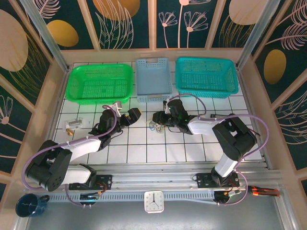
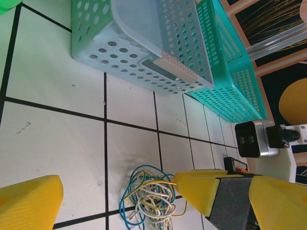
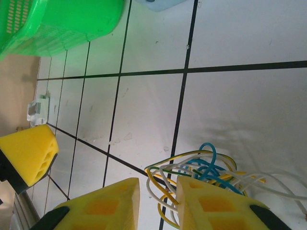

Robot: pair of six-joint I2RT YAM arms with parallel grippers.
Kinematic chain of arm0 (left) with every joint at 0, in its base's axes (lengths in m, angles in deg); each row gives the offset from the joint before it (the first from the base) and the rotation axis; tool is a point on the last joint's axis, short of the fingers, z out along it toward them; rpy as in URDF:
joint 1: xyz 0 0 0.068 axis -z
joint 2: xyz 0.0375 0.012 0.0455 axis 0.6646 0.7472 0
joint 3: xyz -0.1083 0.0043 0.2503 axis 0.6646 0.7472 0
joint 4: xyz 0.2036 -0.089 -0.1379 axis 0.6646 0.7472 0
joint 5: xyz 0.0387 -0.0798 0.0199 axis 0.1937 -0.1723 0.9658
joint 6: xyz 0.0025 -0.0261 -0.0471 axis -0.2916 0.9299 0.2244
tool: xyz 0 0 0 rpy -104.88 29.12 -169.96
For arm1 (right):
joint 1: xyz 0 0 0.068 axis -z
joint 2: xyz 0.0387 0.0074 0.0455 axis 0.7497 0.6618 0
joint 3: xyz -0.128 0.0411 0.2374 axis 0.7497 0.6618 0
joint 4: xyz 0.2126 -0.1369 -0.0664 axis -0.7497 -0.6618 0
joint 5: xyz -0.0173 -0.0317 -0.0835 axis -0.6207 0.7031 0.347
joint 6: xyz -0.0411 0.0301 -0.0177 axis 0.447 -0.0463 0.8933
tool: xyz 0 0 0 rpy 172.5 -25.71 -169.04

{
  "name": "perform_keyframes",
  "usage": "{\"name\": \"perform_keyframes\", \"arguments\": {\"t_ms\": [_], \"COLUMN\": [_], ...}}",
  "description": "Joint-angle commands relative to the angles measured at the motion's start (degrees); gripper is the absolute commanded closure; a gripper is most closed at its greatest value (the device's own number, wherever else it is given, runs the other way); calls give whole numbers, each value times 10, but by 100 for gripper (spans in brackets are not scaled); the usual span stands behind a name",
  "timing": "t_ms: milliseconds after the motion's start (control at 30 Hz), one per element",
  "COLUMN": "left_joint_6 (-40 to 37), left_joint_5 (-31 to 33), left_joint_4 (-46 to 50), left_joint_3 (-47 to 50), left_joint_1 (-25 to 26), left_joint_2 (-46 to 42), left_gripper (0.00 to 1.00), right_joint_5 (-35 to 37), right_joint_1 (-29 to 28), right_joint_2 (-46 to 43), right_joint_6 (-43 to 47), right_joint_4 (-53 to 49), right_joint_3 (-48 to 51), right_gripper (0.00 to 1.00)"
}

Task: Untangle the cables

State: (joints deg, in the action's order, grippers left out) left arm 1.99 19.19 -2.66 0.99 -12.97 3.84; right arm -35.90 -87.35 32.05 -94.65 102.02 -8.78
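Observation:
The cables [image 1: 156,125] lie as a small tangle of white, blue and yellow cords on the tiled table, between the two grippers. My right gripper [image 1: 158,118] is low at the tangle. In the right wrist view its yellow fingers [image 3: 115,201] stand a little apart, and loops of the cables [image 3: 201,165] pass through the gap of the gripper [image 3: 158,188] unpinched. My left gripper [image 1: 134,115] hovers just left of the tangle, wide open. In its wrist view the cables [image 2: 148,199] sit between its spread fingers [image 2: 29,203], with the right gripper's fingertip [image 2: 196,189] touching them.
Three baskets line the back: green [image 1: 100,82], grey-blue [image 1: 153,79] and teal [image 1: 206,76]. The grey-blue basket [image 2: 144,43] stands close beyond the tangle. A small white part [image 1: 73,124] lies at the left. Bare tiles stretch in front of the tangle.

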Motion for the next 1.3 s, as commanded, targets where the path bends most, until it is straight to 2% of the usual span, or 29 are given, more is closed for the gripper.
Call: {"name": "perform_keyframes", "arguments": {"t_ms": [0, 267, 467, 1000, 1267], "left_joint_6": [10, 10, 9, -28, -100], "left_joint_5": [8, 9, 9, 6, 12], "left_joint_4": [-30, -30, -31, -23, -4], "left_joint_3": [8, 8, 7, 0, -13], "left_joint_1": [3, 3, 3, 3, 3], "left_joint_2": [1, 1, 3, -2, -6], "left_gripper": [1, 1, 1, 1, 1], "right_joint_5": [-7, -11, -16, -5, 6], "right_joint_1": [-5, -5, -4, -4, 0], "right_joint_2": [14, 21, 16, -93, -110], "right_joint_6": [-7, -8, -3, 42, 65], "right_joint_4": [13, 19, 12, -82, -111], "right_joint_3": [-14, -16, -23, -99, -111], "right_gripper": [72, 77, 100, 100, 100]}}
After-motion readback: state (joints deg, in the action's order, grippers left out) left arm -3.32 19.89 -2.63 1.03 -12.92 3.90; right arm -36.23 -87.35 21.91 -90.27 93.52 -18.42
